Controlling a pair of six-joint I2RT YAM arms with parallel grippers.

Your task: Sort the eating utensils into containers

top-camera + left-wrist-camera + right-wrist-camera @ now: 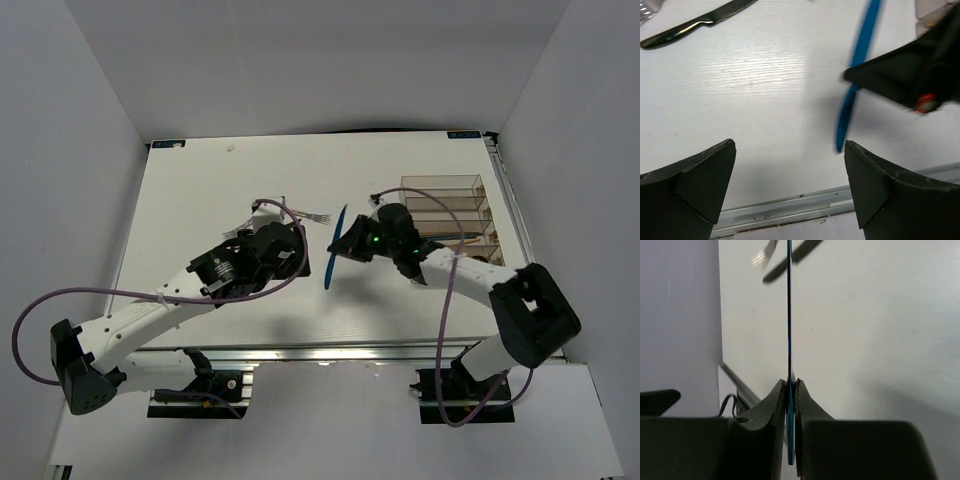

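Blue piece (337, 245) at mid-frame, clamped in the right gripper (352, 243).
It appears raised off the table (200, 190), edge-on between the right jaws, which are closed tight on it in the right wrist view. The tray (440, 178) sits just to its right, at the upper right of the overhead frame, and its contents are too faint to read. Sorting looks unfinished: a black knife (695, 22) lies loose at the upper left of the left wrist view, and a fork (308, 215) lies near the left arm. The left gripper (790, 165) is spread wide, holding nothing, just beside the blue piece.
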